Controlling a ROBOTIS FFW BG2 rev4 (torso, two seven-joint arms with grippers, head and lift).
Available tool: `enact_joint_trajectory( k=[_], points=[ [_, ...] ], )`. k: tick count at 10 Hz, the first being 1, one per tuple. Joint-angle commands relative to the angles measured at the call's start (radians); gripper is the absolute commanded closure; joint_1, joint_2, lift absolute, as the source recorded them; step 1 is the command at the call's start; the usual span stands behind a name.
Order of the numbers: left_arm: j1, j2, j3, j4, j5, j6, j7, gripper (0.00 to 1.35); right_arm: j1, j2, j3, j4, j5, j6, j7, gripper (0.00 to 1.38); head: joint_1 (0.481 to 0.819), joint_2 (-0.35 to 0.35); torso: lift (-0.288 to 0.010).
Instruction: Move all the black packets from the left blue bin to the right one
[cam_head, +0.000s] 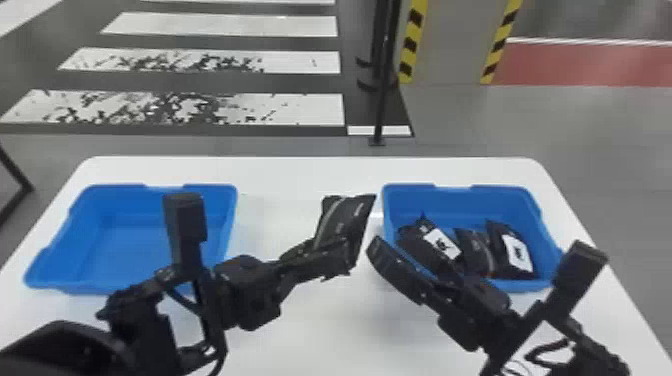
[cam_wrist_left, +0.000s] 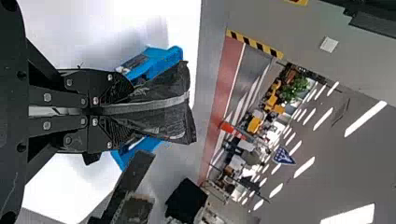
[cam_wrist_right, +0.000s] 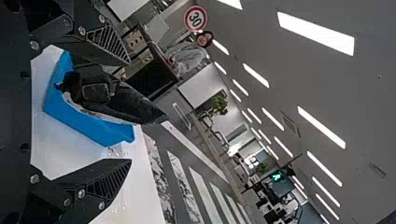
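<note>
Treat this as a likely handover above the table (cam_head: 310, 330), just beside the left edge of the right bin (cam_head: 450, 200). Keep the black packet (cam_head: 345, 220) pinched near its lower end between the fingers of the left gripper (cam_head: 332, 257), free end up and leaning slightly. Bring the right gripper (cam_wrist_right: 129, 111), fingers spread wide, around the free part, then close squarely across the flat faces. Avoid catching only a corner, for fear of a slip or twist. Loosen the left pinch only after a sure hold on the right. Then lift over the bin's left edge, without snagging the rim, and lower beside the other packets (cam_head: 515, 247), at least three in number.

See a flat, pliable-looking pouch in faintly glossy black film, with a pale grey strip along its length. Note the soft creases near the pinch and the flare toward the free end. Expect some bending there during the transfer.
</note>
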Motion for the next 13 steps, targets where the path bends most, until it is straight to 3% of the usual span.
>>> enact_joint_trajectory(
  k=[1, 4, 5, 6, 7, 9, 10, 12, 13],
  points=[
    [-0.002, 0.001, -0.032, 0.000, 0.023, 0.005, 0.000, 1.20, -0.039, -0.010, 0.006, 0.031, 0.000, 0.001, -0.003, 0.31, 0.695, -0.054, -0.140],
    [-0.007, 0.006, -0.088, 0.000, 0.051, 0.025, 0.000, 1.20, -0.089, -0.027, 0.006, 0.056, -0.014, -0.009, -0.026, 0.32, 0.695, -0.108, -0.140],
    [-0.007, 0.006, -0.094, 0.000, 0.055, 0.030, 0.000, 1.20, -0.093, -0.027, 0.008, 0.058, -0.018, -0.004, -0.027, 0.55, 0.695, -0.124, -0.140],
    [-0.007, 0.006, -0.092, 0.000, 0.055, 0.030, 0.000, 1.20, -0.091, -0.026, 0.008, 0.063, -0.020, 0.003, -0.029, 1.13, 0.695, -0.132, -0.140],
    [-0.007, 0.006, -0.088, 0.000, 0.051, 0.025, 0.000, 1.20, -0.089, -0.024, 0.010, 0.061, -0.032, 0.028, -0.029, 1.28, 0.695, -0.134, -0.140],
    [-0.009, 0.004, -0.074, 0.000, 0.051, 0.015, 0.000, 1.20, -0.084, -0.024, 0.036, 0.070, -0.116, 0.055, -0.026, 1.28, 0.695, -0.121, -0.140],
    [-0.002, 0.003, -0.068, 0.005, 0.063, -0.005, 0.004, 1.07, -0.091, -0.023, 0.036, 0.078, -0.130, 0.055, -0.026, 1.28, 0.695, -0.102, -0.140],
    [0.072, -0.014, -0.014, 0.005, 0.079, -0.068, 0.003, 0.36, -0.125, -0.024, 0.004, 0.110, -0.148, 0.055, -0.027, 1.28, 0.695, -0.082, -0.140],
    [0.126, -0.022, 0.018, 0.000, 0.081, -0.098, -0.005, 0.19, -0.147, -0.029, -0.022, 0.134, -0.144, 0.062, -0.027, 1.28, 0.695, -0.079, -0.140]
  ],
)
